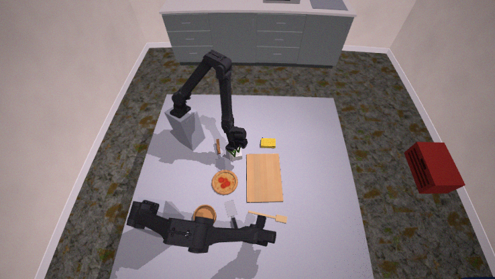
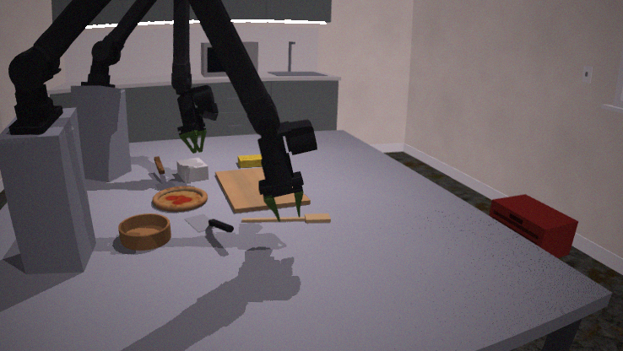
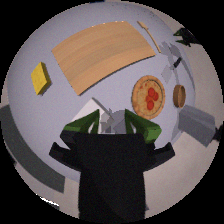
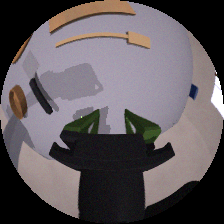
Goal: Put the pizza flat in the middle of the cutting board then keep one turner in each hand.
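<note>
The pizza [image 1: 225,182] lies flat on the table, left of the wooden cutting board [image 1: 263,177] and apart from it; both also show in the exterior view, the pizza [image 2: 179,198] and the board [image 2: 257,188]. A wooden turner [image 1: 267,216] lies just in front of the board's near edge. A metal turner with a black handle [image 1: 231,212] lies beside it. My right gripper [image 2: 285,211] is open and empty, its fingertips above bare table in front of the wooden turner. My left gripper [image 2: 192,146] is open and empty, hovering above a white block [image 2: 192,170].
A yellow sponge [image 1: 267,142] lies behind the board. A wooden bowl [image 1: 204,212] sits near the metal turner. A brown-handled turner [image 1: 218,146] lies left of the white block. A red crate [image 1: 433,167] stands on the floor to the right.
</note>
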Action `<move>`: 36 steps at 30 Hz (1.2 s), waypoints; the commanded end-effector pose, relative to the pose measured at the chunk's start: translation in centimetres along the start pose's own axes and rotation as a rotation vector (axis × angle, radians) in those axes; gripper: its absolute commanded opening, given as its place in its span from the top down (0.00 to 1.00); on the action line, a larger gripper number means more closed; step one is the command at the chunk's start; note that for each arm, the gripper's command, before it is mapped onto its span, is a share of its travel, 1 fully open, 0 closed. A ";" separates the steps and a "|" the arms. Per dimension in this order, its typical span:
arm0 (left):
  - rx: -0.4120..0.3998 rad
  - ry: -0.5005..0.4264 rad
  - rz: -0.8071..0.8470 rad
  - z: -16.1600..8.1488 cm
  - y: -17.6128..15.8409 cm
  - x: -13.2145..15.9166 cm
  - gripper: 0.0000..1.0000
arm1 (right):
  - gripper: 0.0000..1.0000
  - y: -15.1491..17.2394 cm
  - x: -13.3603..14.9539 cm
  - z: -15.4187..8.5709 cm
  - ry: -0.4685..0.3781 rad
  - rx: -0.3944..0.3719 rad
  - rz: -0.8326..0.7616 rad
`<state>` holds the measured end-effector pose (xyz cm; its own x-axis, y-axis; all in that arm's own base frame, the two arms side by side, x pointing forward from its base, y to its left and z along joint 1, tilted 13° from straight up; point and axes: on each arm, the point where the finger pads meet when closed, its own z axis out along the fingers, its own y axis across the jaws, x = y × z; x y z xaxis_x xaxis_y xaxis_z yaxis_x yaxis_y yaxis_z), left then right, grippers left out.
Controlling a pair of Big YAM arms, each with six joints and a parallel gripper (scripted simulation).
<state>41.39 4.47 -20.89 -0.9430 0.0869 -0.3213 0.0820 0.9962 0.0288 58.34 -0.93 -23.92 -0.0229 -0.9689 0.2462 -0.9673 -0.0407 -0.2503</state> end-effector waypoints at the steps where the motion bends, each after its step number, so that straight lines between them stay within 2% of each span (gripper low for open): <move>1: 0.007 0.024 0.107 0.4 -0.8 0.9 0.52 | 0.52 -2.5 -0.7 -2.6 -0.012 0.049 -0.043; 2: -0.007 0.012 0.121 0.2 -0.2 0.6 0.52 | 0.52 -3.5 0.2 -2.6 -0.006 0.074 -0.024; 5: -0.007 0.071 0.208 0.3 -1.1 3.1 0.52 | 0.52 -0.4 -1.8 -2.9 -0.020 0.021 -0.102; 9: -0.019 0.113 0.308 0.1 -1.1 5.0 0.52 | 0.52 2.2 -3.2 -2.9 -0.030 -0.015 -0.175; 16: -0.034 0.186 0.486 -0.4 -1.2 8.1 0.52 | 0.52 5.6 -5.0 -3.9 -0.047 -0.054 -0.290; 18: -0.034 0.186 0.486 -0.4 -1.2 8.1 0.52 | 0.52 5.6 -5.0 -3.9 -0.047 -0.054 -0.290; 19: -0.049 0.175 0.499 -0.5 -0.7 7.8 0.52 | 0.52 4.7 -4.0 -3.8 -0.039 -0.033 -0.268; 21: -0.042 0.210 0.562 -0.6 -1.2 9.2 0.52 | 0.52 6.6 -4.5 -4.0 -0.047 -0.061 -0.305; 22: -0.034 0.237 0.590 -0.8 -1.3 10.2 0.52 | 0.52 7.8 -5.7 -4.4 -0.056 -0.081 -0.350; 33: -0.020 0.369 0.874 -2.4 -1.2 15.2 0.52 | 0.52 14.1 -7.5 -5.9 -0.085 -0.156 -0.536; 35: -0.020 0.369 0.874 -2.4 -1.2 15.2 0.52 | 0.52 14.1 -7.5 -5.9 -0.085 -0.156 -0.536; 36: -0.043 0.347 0.883 -2.4 -0.6 14.2 0.52 | 0.52 12.9 -6.6 -5.6 -0.076 -0.132 -0.506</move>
<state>26.95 5.11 -23.21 -0.6532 0.7477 0.1200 0.7559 0.6343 0.1623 41.58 6.39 -25.67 0.4777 -0.8511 0.2177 -0.8774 -0.4747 0.0698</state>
